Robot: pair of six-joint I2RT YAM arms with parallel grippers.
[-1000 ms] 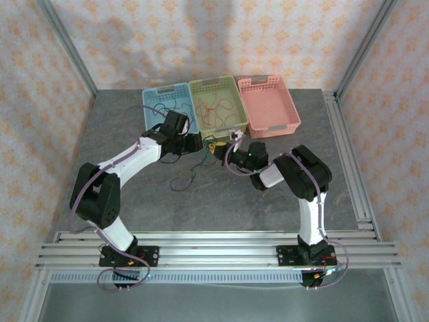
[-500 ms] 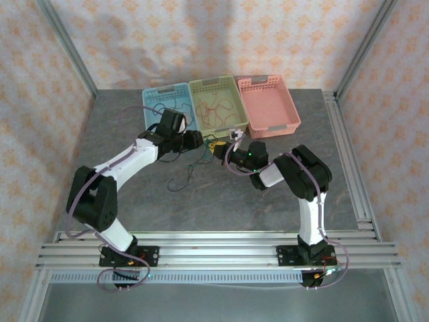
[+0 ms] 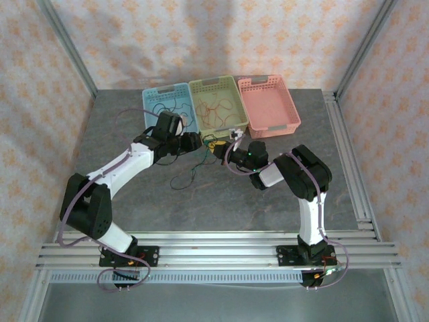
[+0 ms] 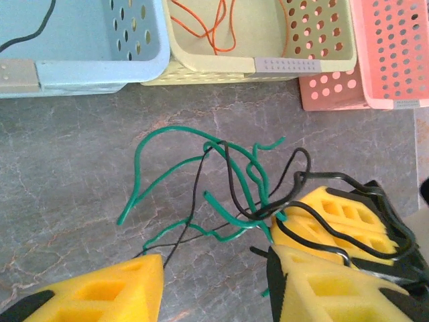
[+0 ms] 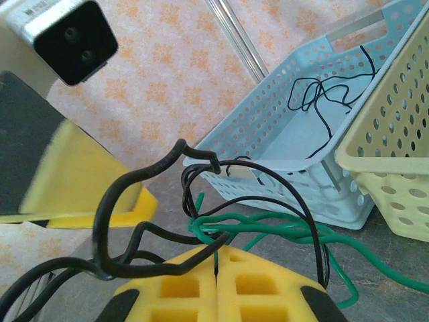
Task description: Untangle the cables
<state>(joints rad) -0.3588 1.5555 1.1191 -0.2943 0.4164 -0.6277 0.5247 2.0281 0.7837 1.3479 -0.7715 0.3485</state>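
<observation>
Grey marbled tabletop (image 3: 221, 201) beneath right gripper (image 3: 216, 146). Beyond it and to either side: walls (image 3: 201, 40) in a peach floral pattern, aluminium corner posts (image 3: 67, 47). Light even, diffuse.

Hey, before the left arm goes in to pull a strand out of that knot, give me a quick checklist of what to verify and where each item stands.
1. Right gripper shut on the tangle: ok.
2. Left gripper jaws apart, ready to pinch: ok.
3. Strands lying inside its gap: not yet, green and black both lie ahead of the fingertips.
4. Which strand it would catch on closing: cannot tell.
5. Green wire free of the black wires: not ok, they cross and loop beside the right gripper.
6. Blue basket and yellow basket standing just beyond the tangle: ok.
</observation>
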